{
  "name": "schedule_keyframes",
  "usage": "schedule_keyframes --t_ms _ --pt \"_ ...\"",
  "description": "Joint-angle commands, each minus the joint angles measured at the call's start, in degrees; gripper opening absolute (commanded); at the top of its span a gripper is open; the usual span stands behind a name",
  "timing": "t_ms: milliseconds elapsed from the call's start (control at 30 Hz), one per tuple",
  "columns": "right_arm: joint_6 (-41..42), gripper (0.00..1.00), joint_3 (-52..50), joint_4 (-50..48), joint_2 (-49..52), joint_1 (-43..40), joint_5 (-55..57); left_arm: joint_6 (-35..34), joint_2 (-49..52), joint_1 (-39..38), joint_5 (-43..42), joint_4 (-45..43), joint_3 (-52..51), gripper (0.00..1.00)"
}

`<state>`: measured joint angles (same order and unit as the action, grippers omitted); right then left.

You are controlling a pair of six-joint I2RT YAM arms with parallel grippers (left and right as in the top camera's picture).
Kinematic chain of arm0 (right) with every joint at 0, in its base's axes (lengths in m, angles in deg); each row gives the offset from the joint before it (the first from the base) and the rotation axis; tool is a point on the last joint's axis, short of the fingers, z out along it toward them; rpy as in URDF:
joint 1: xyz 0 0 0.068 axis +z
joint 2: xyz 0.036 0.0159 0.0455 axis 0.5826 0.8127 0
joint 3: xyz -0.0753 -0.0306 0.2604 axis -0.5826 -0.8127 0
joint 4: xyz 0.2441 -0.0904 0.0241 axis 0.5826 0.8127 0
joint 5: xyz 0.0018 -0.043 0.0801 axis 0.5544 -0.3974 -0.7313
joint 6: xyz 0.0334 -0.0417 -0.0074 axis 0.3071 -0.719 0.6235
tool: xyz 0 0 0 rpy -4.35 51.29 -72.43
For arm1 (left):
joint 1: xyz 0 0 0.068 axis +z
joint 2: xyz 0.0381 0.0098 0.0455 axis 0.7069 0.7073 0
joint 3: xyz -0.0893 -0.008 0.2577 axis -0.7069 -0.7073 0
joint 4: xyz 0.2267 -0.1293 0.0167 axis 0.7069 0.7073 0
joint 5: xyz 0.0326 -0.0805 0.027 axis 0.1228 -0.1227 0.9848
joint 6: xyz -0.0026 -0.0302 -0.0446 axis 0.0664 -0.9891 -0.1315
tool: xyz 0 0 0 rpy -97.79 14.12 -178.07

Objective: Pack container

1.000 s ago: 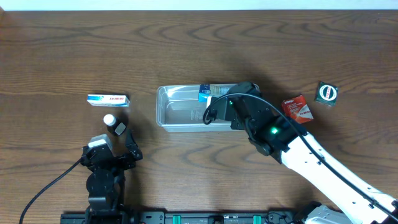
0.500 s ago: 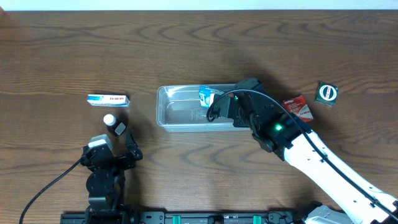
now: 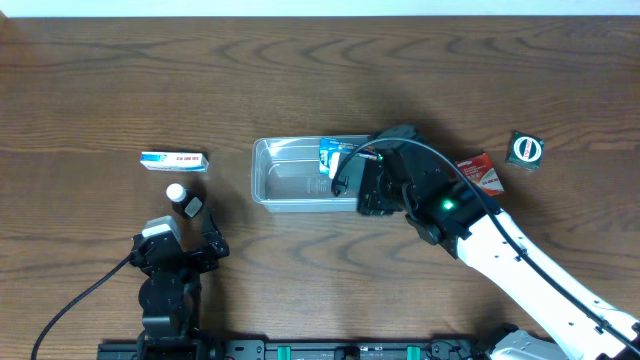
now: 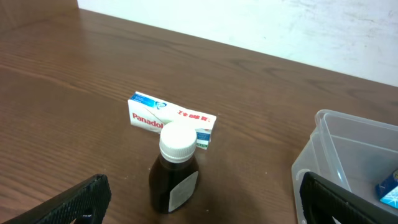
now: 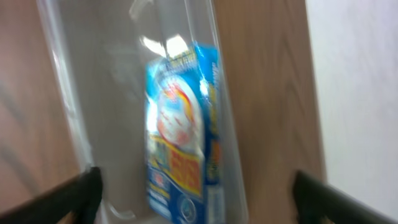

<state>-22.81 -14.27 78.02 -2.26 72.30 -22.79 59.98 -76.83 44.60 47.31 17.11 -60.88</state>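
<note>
The left jaws and right jaws are released; a blue packet is seen ahead of the latter, inside the container

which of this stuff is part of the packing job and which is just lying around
In the job: container; blue packet inside it; right pincer, open over it.

Lying about on the table, perhaps next to pack: Panadol box; brown bottle; red packet; black packet.
</note>
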Motion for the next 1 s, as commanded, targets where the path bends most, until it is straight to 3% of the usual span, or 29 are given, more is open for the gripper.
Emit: schedule_keyframes --t_ms 0,233,300,400,533,667,733,867,967 --pt "9.2 0.99 0.8 -0.2 -1.1 -0.2 -12.5 -0.1 -0.3 0.3 0.1 1.7 -0.9 0.98" --pt "24.4 0.99 0.8 -5.4 -1.0 -0.6 -13.6 -0.1 -0.3 0.3 0.1 1.7 -0.9 0.98" --pt "30.1 0.99 0.8 -7.5 -1.0 -1.0 -8.7 -0.1 -0.3 0.3 0.1 1.7 -0.9 0.98" --pt "46.0 0.99 1.0 -8.4 -0.9 -2.5 7.0 -0.1 -0.3 0.3 0.1 1.7 -0.9 0.98" --pt "54.7 0.98 3.1 -2.1 -0.6 -5.9 9.4 -0.1 -0.3 0.3 0.1 1.7 -0.9 0.98" --pt "55.9 0.99 5.4 3.8 0.1 -7.9 7.0 -0.1 -0.3 0.3 0.1 1.7 -0.9 0.98" --pt "52.6 0.99 5.8 5.2 0.1 -7.9 2.2 -0.1 -0.3 0.3 0.1 1.7 -0.9 0.98" --pt "51.6 0.99 5.8 4.9 0.0 -7.2 -9.2 -0.1 -0.3 0.3 0.1 1.7 -0.9 0.98" --pt "53.5 0.99 5.7 2.5 0.3 -7.3 -9.6 -0.1 -0.3 0.3 0.1 1.7 -0.9 0.98"
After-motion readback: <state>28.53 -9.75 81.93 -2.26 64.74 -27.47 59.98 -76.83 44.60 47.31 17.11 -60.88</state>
